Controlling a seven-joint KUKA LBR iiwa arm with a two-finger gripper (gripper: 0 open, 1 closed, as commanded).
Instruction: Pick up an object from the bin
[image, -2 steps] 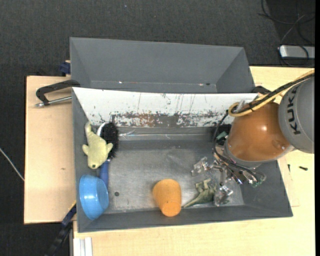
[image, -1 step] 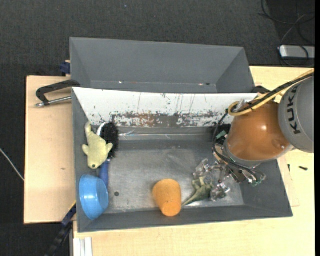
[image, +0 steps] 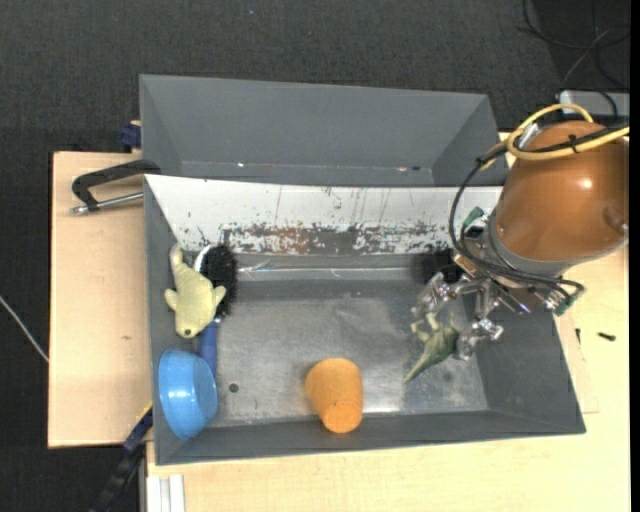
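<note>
My gripper (image: 452, 318) is at the right side of the bin, low near the floor. A green dinosaur-like toy (image: 433, 351) sits between and just below its metal fingers, tail pointing toward the front left. The fingers stand close around the toy's upper body. An orange cup-shaped thing (image: 335, 394) lies on its side at the front middle of the bin, well left of the gripper.
At the bin's left wall lie a pale yellow plush fish (image: 191, 299), a black brush (image: 217, 270) behind it, and a blue bowl (image: 185, 395) in the front left corner. The arm's orange cover hangs over the right rim.
</note>
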